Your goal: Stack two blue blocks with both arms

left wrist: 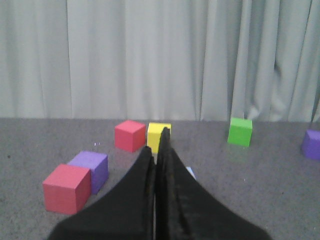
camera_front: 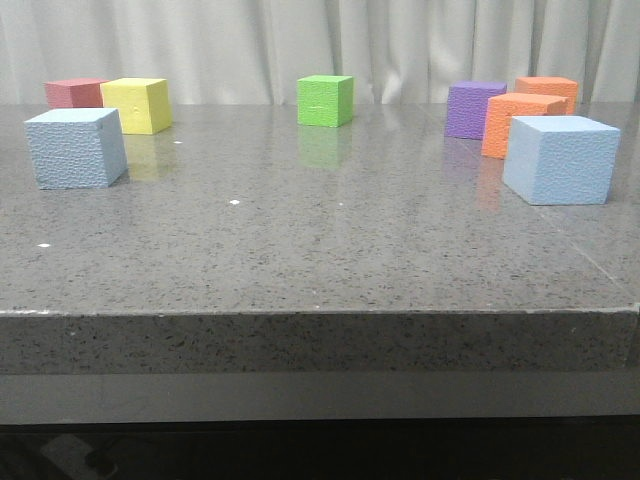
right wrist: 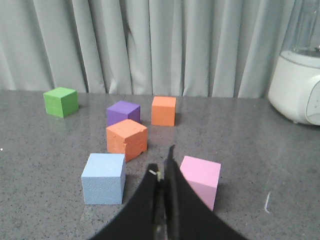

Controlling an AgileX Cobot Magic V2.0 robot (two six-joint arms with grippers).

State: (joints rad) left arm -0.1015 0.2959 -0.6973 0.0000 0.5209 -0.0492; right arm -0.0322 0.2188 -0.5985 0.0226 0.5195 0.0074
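Foam is the likely material of both blue blocks, judging by their pebbled faces: light, slightly yielding, grippy rather than slick, and unlikely to be hurt by a firm pinch. Nearest in the front view is the right blue block [camera_front: 560, 158], standing alone toward the right edge of the grey table [camera_front: 320, 330]; the left blue block [camera_front: 76, 147] sits slightly farther back on the left, just in front of a yellow cube [camera_front: 137, 104] and a red cube [camera_front: 73, 93]. Farther still stand a green cube [camera_front: 325, 99], a purple cube [camera_front: 475, 108] and two orange cubes [camera_front: 522, 122]. Each block is best taken across two opposite flat sides, mid-height. The left gripper [left wrist: 156, 150] and right gripper [right wrist: 162, 167] both show fingers pressed together, holding nothing, neither yet near its block
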